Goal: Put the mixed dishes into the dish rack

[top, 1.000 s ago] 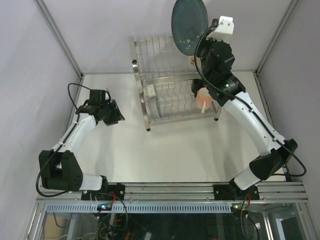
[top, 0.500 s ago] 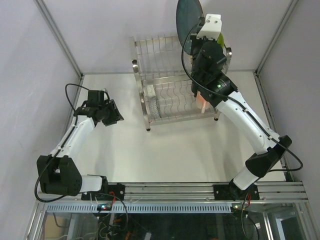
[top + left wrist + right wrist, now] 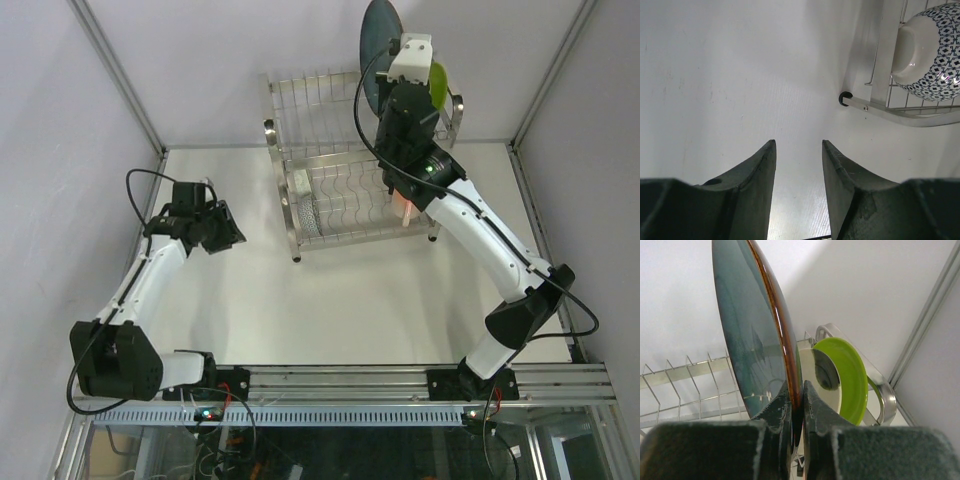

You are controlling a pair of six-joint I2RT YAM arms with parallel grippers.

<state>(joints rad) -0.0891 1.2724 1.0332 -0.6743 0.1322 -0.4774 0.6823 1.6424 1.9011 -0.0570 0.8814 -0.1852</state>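
Observation:
My right gripper (image 3: 392,62) is shut on the rim of the large blue-grey plate (image 3: 375,50), holding it on edge above the top tier of the dish rack (image 3: 310,125). In the right wrist view the plate (image 3: 752,335) stands upright between the fingers (image 3: 779,407). Just right of it the cream plate (image 3: 822,375) and the lime-green plate (image 3: 852,375) stand in the rack's top shelf. The pink mug (image 3: 405,205) sits on the lower tier. The patterned bowl (image 3: 932,47) lies in the lower tier's left end. My left gripper (image 3: 225,233) is open and empty over the table, left of the rack.
The rack's front left foot (image 3: 844,98) rests on the white table (image 3: 330,300). Grey walls and a metal frame post (image 3: 935,310) close in behind and right of the rack. The saucer and the cream mug are not visible.
My right gripper has turned the blue-grey plate more edge-on and kept it in about the same place. The left arm has drifted slightly.

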